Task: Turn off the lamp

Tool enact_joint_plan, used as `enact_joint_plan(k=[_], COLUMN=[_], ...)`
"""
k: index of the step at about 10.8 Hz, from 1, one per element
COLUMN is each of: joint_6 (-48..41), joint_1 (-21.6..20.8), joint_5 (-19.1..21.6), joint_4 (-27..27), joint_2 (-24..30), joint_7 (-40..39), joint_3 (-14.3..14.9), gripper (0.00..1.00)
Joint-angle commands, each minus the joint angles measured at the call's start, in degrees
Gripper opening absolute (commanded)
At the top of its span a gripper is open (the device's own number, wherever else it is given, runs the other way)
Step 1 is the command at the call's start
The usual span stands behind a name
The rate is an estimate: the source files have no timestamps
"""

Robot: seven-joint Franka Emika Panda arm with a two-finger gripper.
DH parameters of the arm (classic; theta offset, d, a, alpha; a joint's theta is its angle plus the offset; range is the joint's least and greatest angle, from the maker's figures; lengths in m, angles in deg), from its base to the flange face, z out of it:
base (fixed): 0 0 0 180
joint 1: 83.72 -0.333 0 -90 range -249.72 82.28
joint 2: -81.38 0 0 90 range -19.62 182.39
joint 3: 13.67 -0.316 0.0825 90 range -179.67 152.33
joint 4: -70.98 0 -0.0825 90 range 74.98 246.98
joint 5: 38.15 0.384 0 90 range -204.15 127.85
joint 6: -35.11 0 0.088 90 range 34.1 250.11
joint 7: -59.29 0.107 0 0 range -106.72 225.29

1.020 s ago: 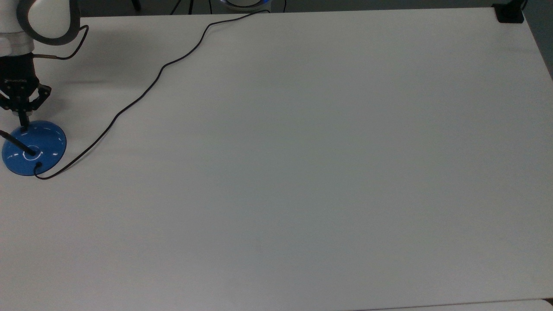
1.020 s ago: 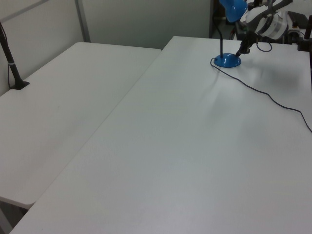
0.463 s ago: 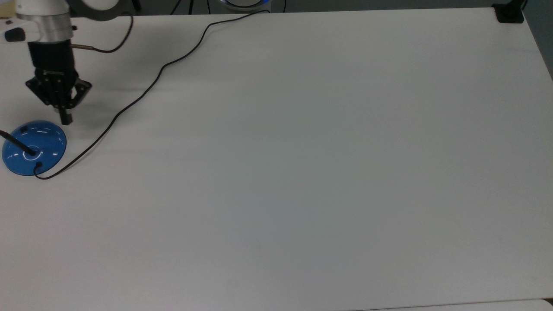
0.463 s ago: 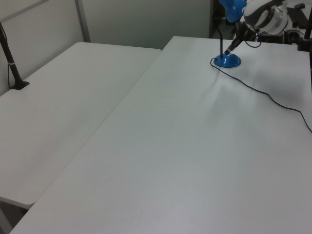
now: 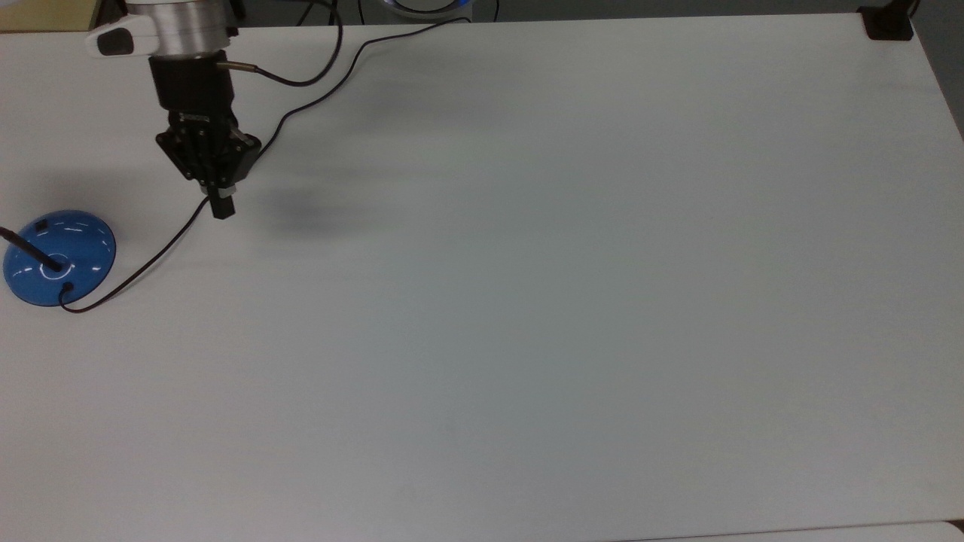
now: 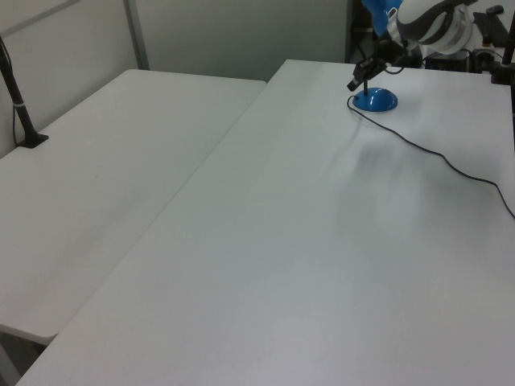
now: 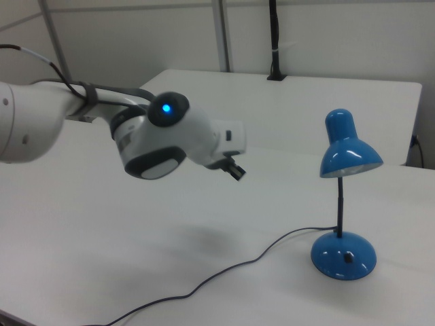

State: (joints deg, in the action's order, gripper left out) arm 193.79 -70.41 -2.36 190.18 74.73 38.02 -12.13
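Note:
The lamp stands at the top view's left edge. Its glossy blue dome base (image 5: 60,257) carries a small black rocker switch (image 5: 43,224). In the right view, a thin black neck rises from the base (image 7: 343,255) to the blue shade (image 7: 347,145), which faces down; its opening looks pale, with no glow on the table. My gripper (image 5: 222,207) hangs above the table to the top view's right of the base, apart from it, fingers shut on nothing. In the left view, the gripper (image 6: 354,84) shows just above the base (image 6: 376,99), across the lamp's neck.
The lamp's black cord (image 5: 151,260) runs from the base across the white table (image 5: 527,301) to the far edge, passing under my gripper. A second white table (image 6: 105,177) adjoins on the left view's left. A black clamp post (image 5: 887,22) sits at the top view's far right corner.
My gripper has left the lamp base, where its tip was at the switch, and moved toward the top view's right, now over the cord. The lamp has not moved.

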Motion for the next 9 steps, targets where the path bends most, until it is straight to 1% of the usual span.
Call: enact_joint_plan(k=[1,2,3,4,5,6,7,8,9], joint_6=[-1.4,-5.2,-10.5,-13.5,-15.9,-21.3,-26.2,-29.7,-33.1], joint_1=[-2.5,-2.2,-2.5,-2.8,-3.8,-4.9,-5.9,-7.2,-7.8], joint_5=[-11.0,-16.7,-18.5,-18.8,-20.9,-25.4,-30.2,-33.9,-35.7], joint_4=[0.3,-0.7,-2.9,-3.8,-3.8,-4.3,-5.7,-7.0,-8.1], joint_2=[2.1,1.6,0.8,1.2,1.7,2.1,2.2,2.3,2.4], joint_7=[11.8,9.9,9.7,11.1,12.9,15.3,20.0,24.0,25.0], joint_3=[0.8,0.7,0.7,0.8,0.8,0.9,0.9,0.9,0.9], gripper=[0.00,0.00,0.00,0.00,0.00,0.00,0.00,0.00,0.00])
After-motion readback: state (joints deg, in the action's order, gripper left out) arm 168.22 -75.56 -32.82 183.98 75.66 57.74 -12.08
